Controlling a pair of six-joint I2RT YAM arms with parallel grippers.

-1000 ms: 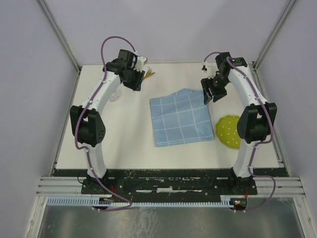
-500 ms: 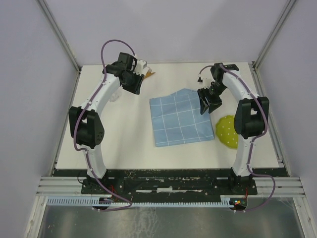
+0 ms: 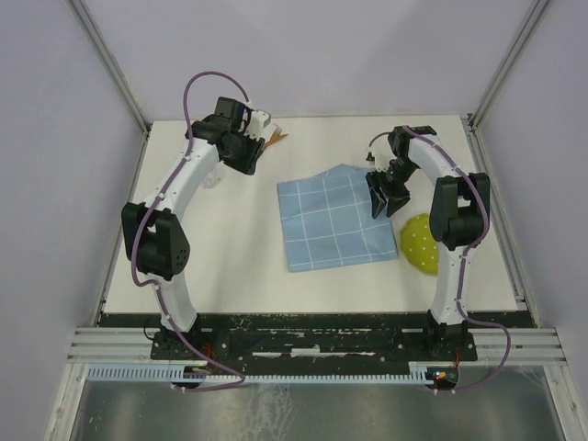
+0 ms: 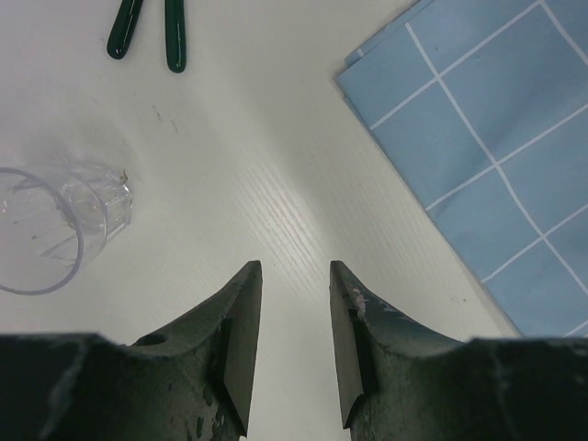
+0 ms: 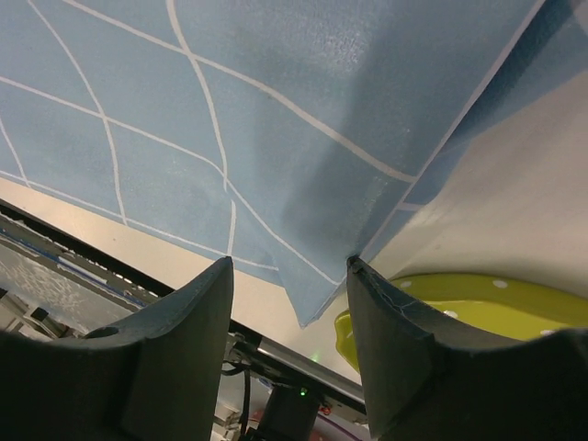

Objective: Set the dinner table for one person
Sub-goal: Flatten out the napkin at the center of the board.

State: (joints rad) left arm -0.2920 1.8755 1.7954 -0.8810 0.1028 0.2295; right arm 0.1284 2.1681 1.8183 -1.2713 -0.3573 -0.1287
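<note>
The dinner table (image 3: 230,248) is a large off-white top. A light-blue gridded cloth (image 3: 335,220) lies at its middle. A yellow-green dotted plate (image 3: 423,244) sits at the right, beside the cloth. A clear glass (image 3: 213,177) stands at the back left. My left gripper (image 3: 248,154) is open and empty above bare table (image 4: 276,138), with the glass (image 4: 46,220) to its left and two green-handled utensils (image 4: 147,37) beyond. My right gripper (image 3: 380,197) is open, low over the cloth's right edge (image 5: 276,138). The plate (image 5: 459,317) shows behind its right finger.
Something orange-brown (image 3: 276,138) lies at the back edge near the left gripper. Grey walls and metal rails enclose the table on three sides. The arm bases stand on a black strip (image 3: 312,333) at the near edge.
My right gripper has moved nearer and lower, onto the cloth's right edge. My left gripper has shifted slightly at the back left.
</note>
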